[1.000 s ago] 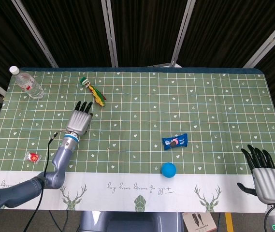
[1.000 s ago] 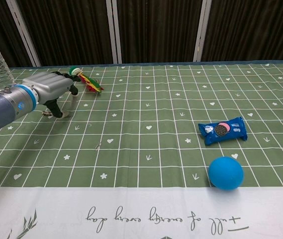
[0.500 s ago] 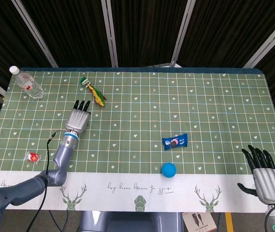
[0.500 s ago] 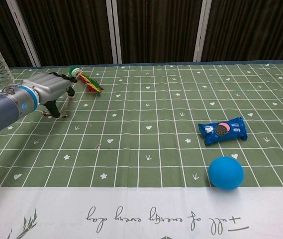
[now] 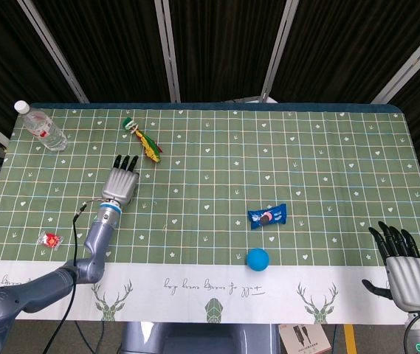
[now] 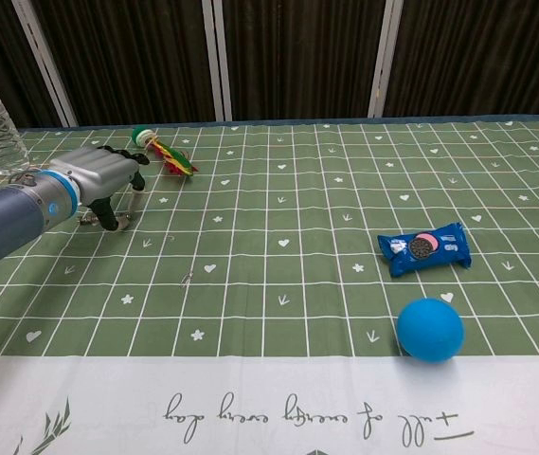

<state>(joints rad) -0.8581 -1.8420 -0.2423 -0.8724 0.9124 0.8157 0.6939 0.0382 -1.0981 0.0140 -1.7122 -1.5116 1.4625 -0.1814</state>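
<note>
Dark vertical panels with pale metal struts form the backdrop behind the counter (image 5: 328,147), which carries a green grid-patterned cloth with a white deer-printed band along its near edge.

Left robot hand (image 5: 120,182) — positioned over the left half of the counter, palm down, fingers extended toward the far edge and spread slightly apart, holding nothing. In the chest view the same robot hand (image 6: 106,175) shows its thumb pointing down at the cloth; whether the thumb tip touches the cloth cannot be told.

Nearest item: a small, mostly hidden thing under the left palm, by the thumb; next, a multicoloured rope toy (image 5: 143,139) with a green-and-white knot, lying just beyond the fingertips toward the far-left part of the counter, not in contact with them. In the chest view the toy (image 6: 167,156) lies just right of the fingers.

Right robot hand (image 5: 406,269) — located off the near-right corner of the counter, fingers straight and apart, holding nothing.

Other items:
- clear water bottle (image 5: 40,127) with a red label, at the far-left corner;
- small red wrapped sweet (image 5: 49,239), near the left edge, close to the white band;
- blue biscuit packet (image 5: 267,216), right of centre;
- blue ball (image 5: 257,258), just beside the packet toward the near edge, at the border of the white band.
</note>
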